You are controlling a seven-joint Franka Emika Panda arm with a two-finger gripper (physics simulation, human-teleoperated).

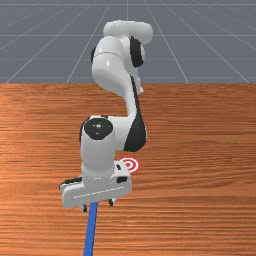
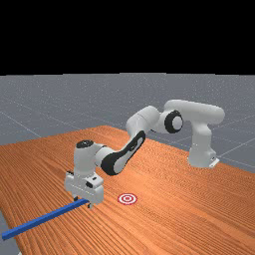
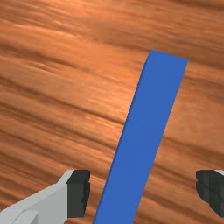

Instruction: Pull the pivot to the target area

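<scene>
My gripper (image 1: 98, 205) stands open over the near end of a long blue bar (image 1: 90, 230), which appears between the fingertips without being gripped. In the far view the gripper (image 2: 83, 202) is at the bar's end, and the blue bar (image 2: 45, 219) stretches toward that view's lower left. The wrist view has the open gripper (image 3: 143, 192) with the blue bar (image 3: 146, 131) running obliquely through the gap, closer to one finger. Whether the tips are beside or above it, I cannot tell. A red-and-white ring target (image 1: 131, 165), partly hidden by the hand, lies toward the arm's base; the target (image 2: 127, 198) is whole in the far view.
The wooden table (image 1: 200, 150) extends around the hand and target. Its edge (image 2: 15, 239) is at the far view's lower left, where the bar reaches out past it. The arm's base (image 2: 201, 157) stands at the far view's right.
</scene>
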